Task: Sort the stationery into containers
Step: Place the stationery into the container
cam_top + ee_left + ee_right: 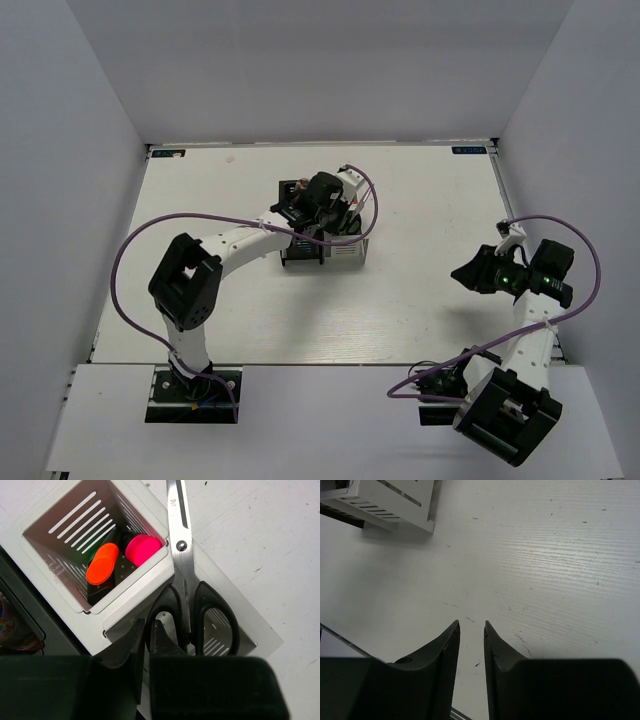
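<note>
1. Left claw point(148, 625): at 6 o'clock in its wrist view. The fingers stand a thin slit apart with their tips at the scissors' left handle loop. It is grasping the handle.
2. Black organiser point(30, 615): at 9 o'clock, just beside the white organiser.
3. White organiser point(135, 590): mid-surface. Its 11 o'clock compartment holds the orange-ended marker point(102, 564) and the pink-ended marker point(142, 550), both on end with coloured ends up.
4. Scissors point(182, 555): long axis runs 12 to 6. The closed blades point to 12 across the organiser's rim; the black handles sit at 6 over the second compartment.
5. Right claw point(471, 625): at 3 o'clock in the overhead view, released, with nothing between its fingers, above bare surface.
6. Surface point(430, 210): white, faintly grained, dark-specked.
7. Walls point(320, 60): pale grey, on three sides.
</note>
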